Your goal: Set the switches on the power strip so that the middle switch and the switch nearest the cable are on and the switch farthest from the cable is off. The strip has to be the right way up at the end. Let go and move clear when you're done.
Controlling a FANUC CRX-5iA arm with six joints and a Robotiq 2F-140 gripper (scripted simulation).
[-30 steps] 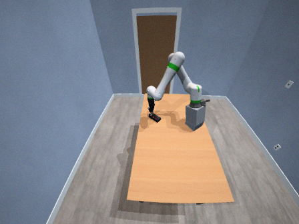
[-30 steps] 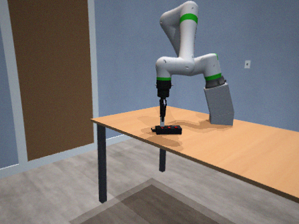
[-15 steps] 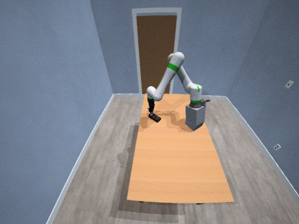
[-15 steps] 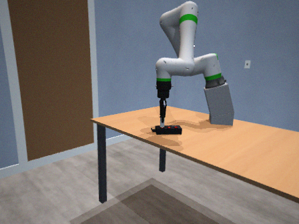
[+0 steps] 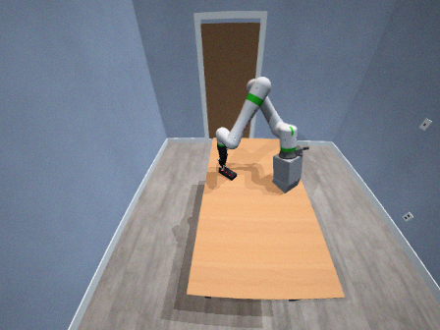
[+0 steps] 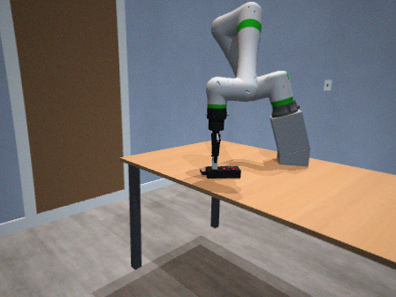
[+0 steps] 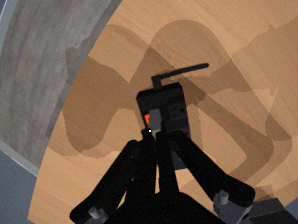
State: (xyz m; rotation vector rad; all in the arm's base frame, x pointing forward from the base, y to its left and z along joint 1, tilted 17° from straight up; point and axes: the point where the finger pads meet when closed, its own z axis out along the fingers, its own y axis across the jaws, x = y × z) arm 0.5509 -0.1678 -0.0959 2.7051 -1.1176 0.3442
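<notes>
A black power strip (image 6: 221, 171) lies right way up on the wooden table near its far left corner; it also shows in the top view (image 5: 228, 173) and in the wrist view (image 7: 165, 115). A short cable stub (image 7: 180, 72) sticks out of its far end. Two red switches (image 6: 228, 168) show on its top in the exterior view, and one orange-red switch (image 7: 147, 119) shows beside the fingertips in the wrist view. My gripper (image 6: 214, 165) (image 7: 156, 117) is shut with its tips together, pointing straight down onto the strip's top at the cable end.
The table edge (image 6: 177, 181) runs close to the strip on the left side. The robot's grey base (image 6: 290, 139) stands on the table to the right. A brown door (image 5: 230, 74) is behind the table.
</notes>
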